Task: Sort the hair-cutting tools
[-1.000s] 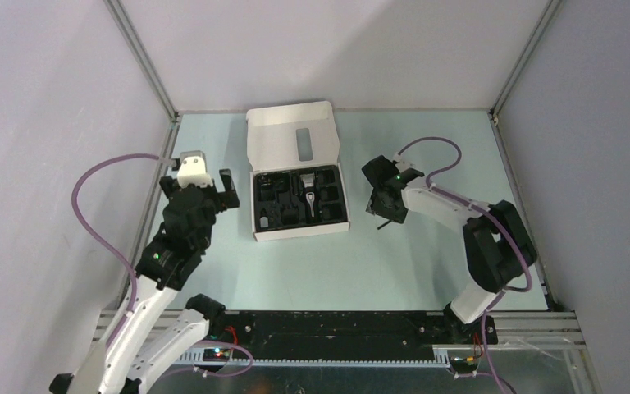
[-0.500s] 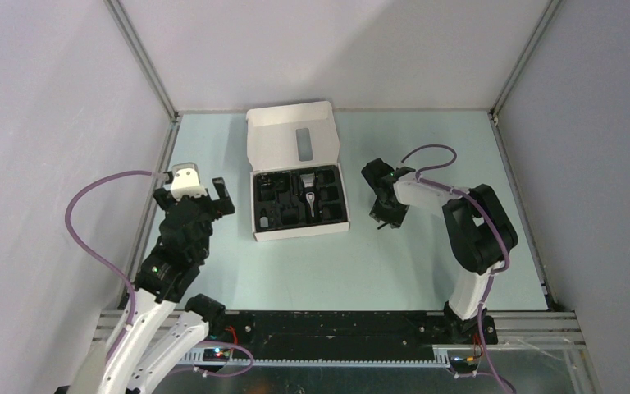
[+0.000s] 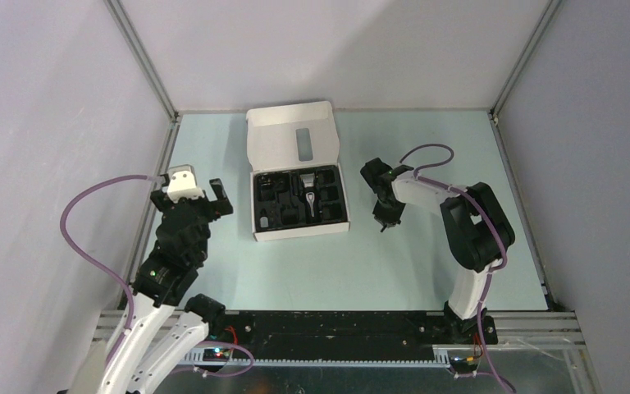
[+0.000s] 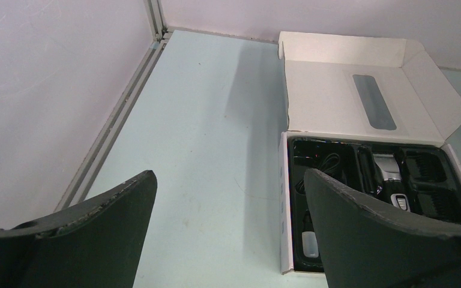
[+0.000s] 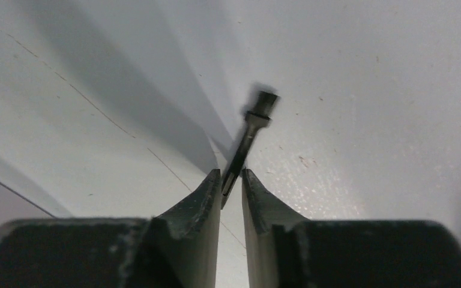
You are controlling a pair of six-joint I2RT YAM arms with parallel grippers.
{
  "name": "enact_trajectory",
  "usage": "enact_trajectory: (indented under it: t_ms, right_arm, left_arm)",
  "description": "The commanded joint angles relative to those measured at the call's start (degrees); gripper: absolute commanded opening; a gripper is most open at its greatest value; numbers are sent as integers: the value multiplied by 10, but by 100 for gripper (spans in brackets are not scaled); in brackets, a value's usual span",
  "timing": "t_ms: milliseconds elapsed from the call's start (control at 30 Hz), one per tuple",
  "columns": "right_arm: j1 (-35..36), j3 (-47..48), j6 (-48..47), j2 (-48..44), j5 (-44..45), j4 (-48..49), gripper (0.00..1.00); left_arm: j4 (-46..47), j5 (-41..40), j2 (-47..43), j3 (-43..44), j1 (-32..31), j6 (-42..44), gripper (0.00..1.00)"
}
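Pale blue-green table (image 3: 312,271), grey walls (image 3: 336,49) on three sides. At 12 o'clock from the table's centre I note a white box (image 3: 299,232), its lid (image 3: 279,144) folded back toward 12 and a black tray (image 3: 272,215) inside. The clipper (image 3: 309,193) lies lengthwise in the tray's middle slot. The coiled cord (image 4: 327,165) sits in the compartment at its 9 o'clock, a comb attachment (image 4: 423,167) at its 3 o'clock.

I find the left gripper (image 4: 229,180) at 9 o'clock of the box, apart from it, fingers spread wide with nothing between them. I find the right gripper (image 5: 231,179) at 3 o'clock of the box, low over the table, fingers pressed nearly together and pinching the thin black brush (image 5: 251,132) by one end. The brush juts beyond the fingertips, tilted, its far tip blurred. I cannot tell whether that tip touches the table.
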Motion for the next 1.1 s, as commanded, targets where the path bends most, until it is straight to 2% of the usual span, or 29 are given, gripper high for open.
enact_trajectory:
  t_ms: [0,267,600,700,1067]
  right_arm:
    - [1,-1,-27,13,11,-62,18]
    - [4,-51,-90,-16,-55,-59,8]
    - [14,-87,-151,-66,-116,-72,4]
    - [15,-87,-156,-77,-124,-77,6]
    - [-3,-50,-163,-92,-111,-86,26]
  left_arm:
    - [23,-14,-6,-8,-2,13,100]
    - [24,-17,-7,-11,-2,17,100]
    - [25,-17,-7,-12,-2,20,100]
    - [25,-17,-6,-12,-2,20,100]
    - [26,-16,-7,-14,-2,20,100]
